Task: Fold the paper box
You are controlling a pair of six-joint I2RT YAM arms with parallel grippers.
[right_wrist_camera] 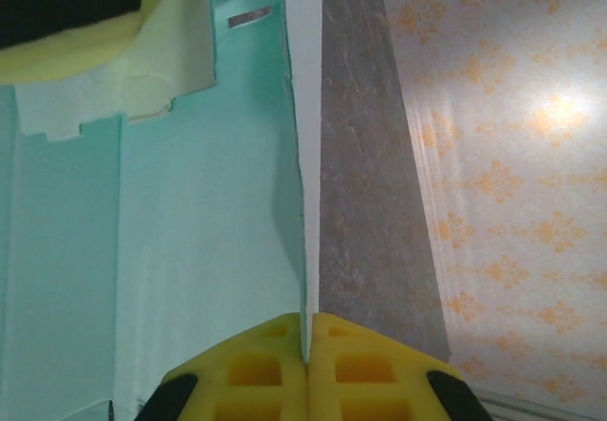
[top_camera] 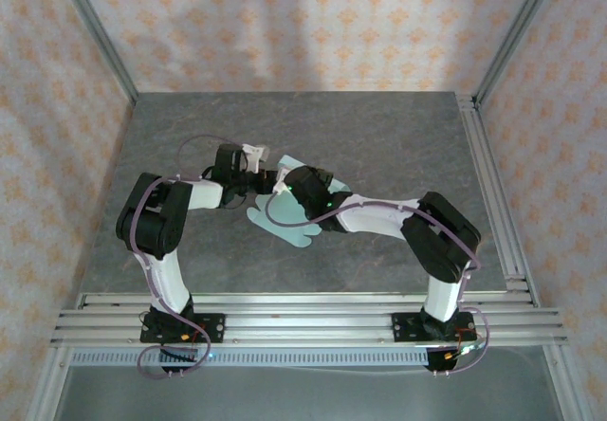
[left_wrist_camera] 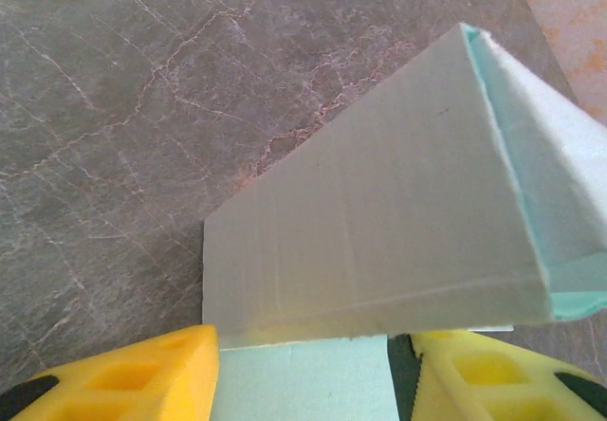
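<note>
Nearest, along the front edge of the table (top_camera: 398, 137), aluminium rails (top_camera: 303, 312) carrying both bases; from there, left arm (top_camera: 156, 227) and right arm (top_camera: 441, 236) bent inward to meet at mid-table over the paper box (top_camera: 266, 217), pale mint card lying on the grey stone-patterned surface, rounded tabs poking out toward the bases; given from above, the overall layout, yet much of the card covered by the right arm's wrist, and fingertips of either hand too small to read; given from the left wrist instead, the left hand (left_wrist_camera: 308, 364) up close, yellow fingers (left_wrist_camera: 123, 378) about half spread, a flat mint strip lying between them, contact between pads and strip edges impossible to judge; just beyond that strip, a raised panel (left_wrist_camera: 379, 222) folded up off the table, whitish outer face toward the lens, mint inner face glimpsed along the right end, lower right corner cut off by the frame; given from the right wrist, the right hand (right_wrist_camera: 306, 331) shut tight, pinching the card's thin white edge in the seam between its fingers, mint face stretching away on the left, bare table on the right; at the top left of that view, one yellow finger (right_wrist_camera: 85, 32) of the left hand over a pale notched flap (right_wrist_camera: 104, 99), mostly cropped; a small slot (right_wrist_camera: 251, 15) in the card nearby, blurred; farther off, open table, a metal side rail (top_camera: 495, 193) along its right edge, then patterned wallpaper walls (top_camera: 285, 23) and slanting corner posts (top_camera: 95, 32).
</note>
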